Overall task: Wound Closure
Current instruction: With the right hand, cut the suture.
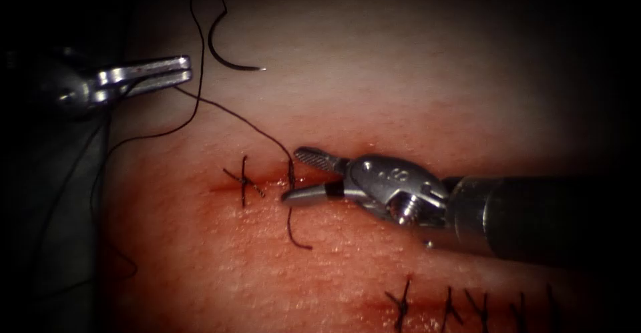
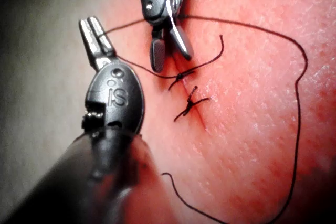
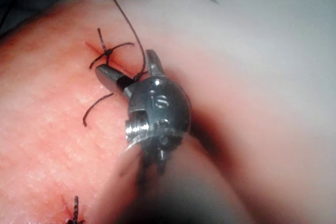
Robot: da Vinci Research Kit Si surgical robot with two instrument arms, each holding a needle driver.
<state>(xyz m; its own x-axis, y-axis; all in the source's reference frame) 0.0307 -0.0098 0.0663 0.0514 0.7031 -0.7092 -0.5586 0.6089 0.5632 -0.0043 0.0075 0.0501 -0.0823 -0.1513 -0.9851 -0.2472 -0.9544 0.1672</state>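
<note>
- Right claw (image 1: 292, 175) stands with its two jaws spread apart over the cut (image 1: 267, 185), straddling the newest stitch (image 1: 291, 173); nothing is clamped between them.
- Left claw (image 1: 185, 67), well up and to the left of the cut, has its jaws pressed together on the thread (image 1: 234, 114), which runs from there in a line down to that newest stitch.
- A short free tail (image 1: 294, 229) of thread curls from the stitch onto the tissue (image 1: 414, 93) below the cut.
- Just left of the right claw sits a finished stitch (image 1: 244, 181) with its ends trimmed short.
- Neither claw holds the needle (image 1: 224, 51): it lies loose on the pale tissue, clear of the flesh, just beside the left claw's tips and well apart from the right claw.
- By the look of it, one stitch on this cut is complete and a second is placed but not yet trimmed; a neighbouring row of stitches (image 1: 461, 303) lies closed nearer the viewer.
</note>
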